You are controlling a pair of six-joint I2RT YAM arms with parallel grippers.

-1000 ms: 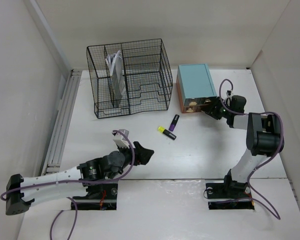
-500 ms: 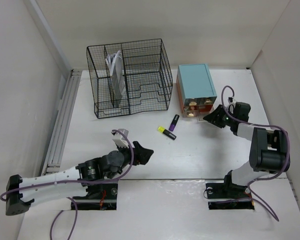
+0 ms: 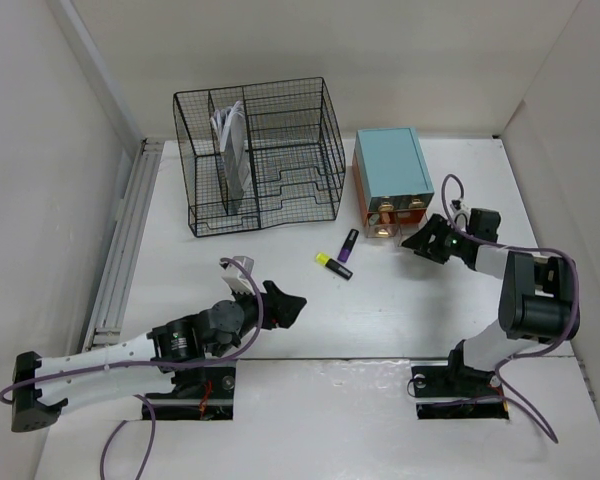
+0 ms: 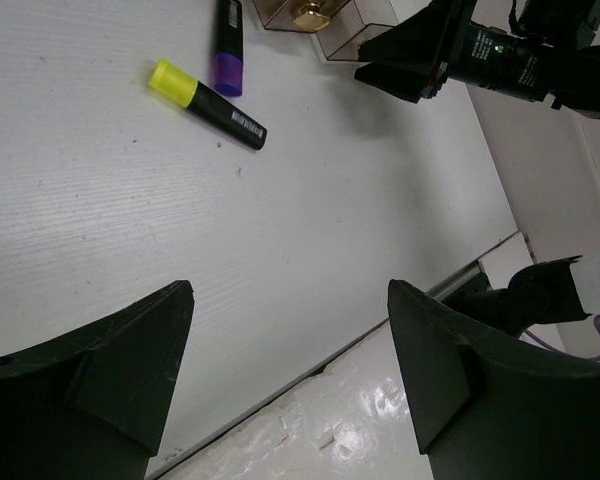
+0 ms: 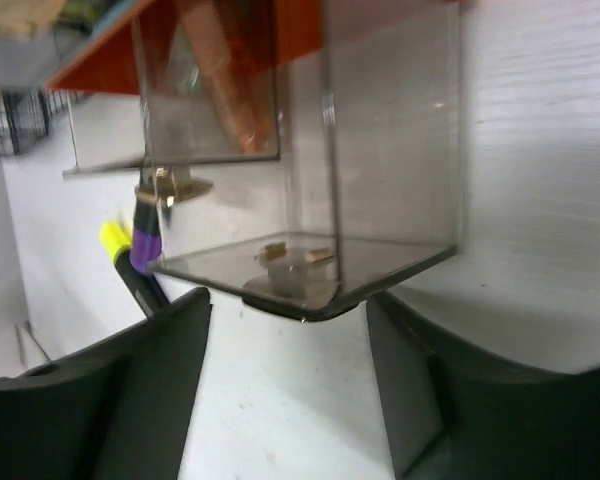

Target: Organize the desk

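Observation:
The white desk [image 3: 410,300] holds a purple highlighter [image 3: 349,243] and a yellow-capped black highlighter [image 3: 333,265] near its middle; both show in the left wrist view [image 4: 227,40] [image 4: 206,103]. A teal drawer box [image 3: 390,165] stands at the back right with a clear drawer [image 5: 380,190] pulled out. My right gripper [image 3: 416,243] is open, its fingers on either side of that drawer's gold knob [image 5: 285,266] without touching it. My left gripper [image 3: 288,303] is open and empty, well above the desk's near part.
A black wire-mesh organizer [image 3: 260,155] with papers in a left slot stands at the back left. A second clear drawer with a gold knob [image 5: 175,185] sits beside the pulled one. White walls border the desk; a seam runs along its near edge [image 4: 310,375].
My right gripper has drawn back from the teal box toward the near side, and the clear drawer has come out with it. The left arm shifted only slightly.

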